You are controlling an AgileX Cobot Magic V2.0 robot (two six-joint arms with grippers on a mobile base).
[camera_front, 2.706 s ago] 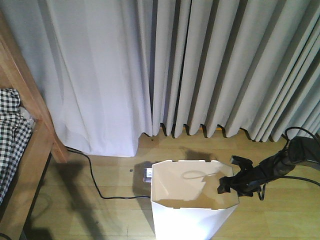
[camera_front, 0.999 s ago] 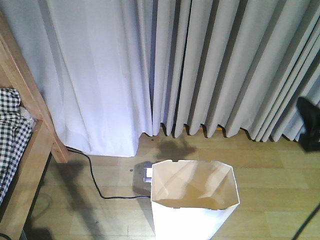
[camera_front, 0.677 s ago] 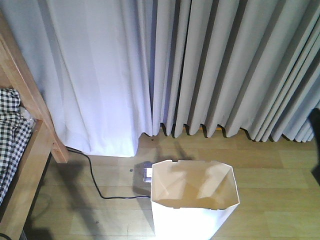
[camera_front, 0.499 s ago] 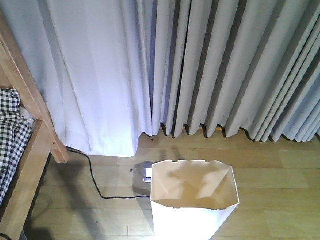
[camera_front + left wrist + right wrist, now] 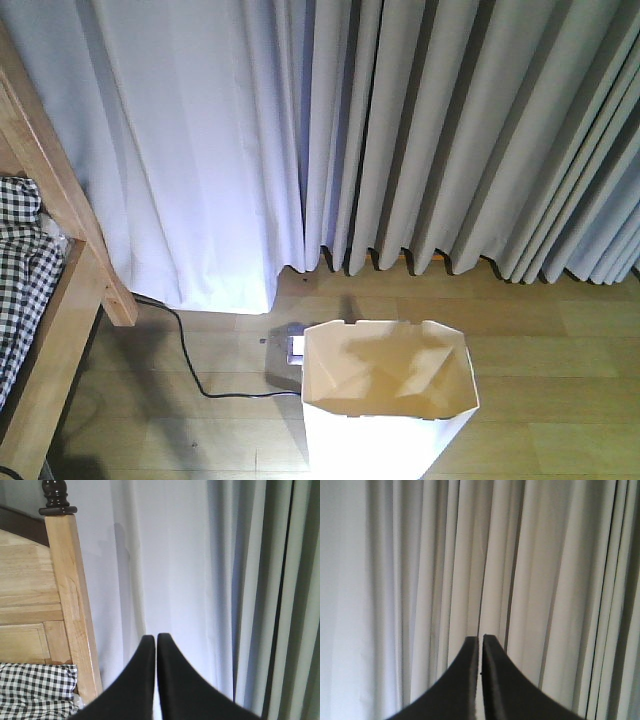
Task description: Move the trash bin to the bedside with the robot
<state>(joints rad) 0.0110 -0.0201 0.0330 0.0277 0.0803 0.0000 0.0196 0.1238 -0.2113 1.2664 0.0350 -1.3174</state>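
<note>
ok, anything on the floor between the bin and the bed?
Mostly bare floor. A black cable runs from the curtain near the bed to the bin's left side, passing below a small grey box, crossing that gap. Nothing else shows there, though the frame cuts the floor off low.

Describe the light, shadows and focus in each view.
Front view: bright patch on the curtain, soft shadows inside the trash bin and beside the bed rail, sharp throughout. Left wrist view: claw a black silhouette, bedpost clear. Right wrist view: claw dark, curtain softly blurred.
</note>
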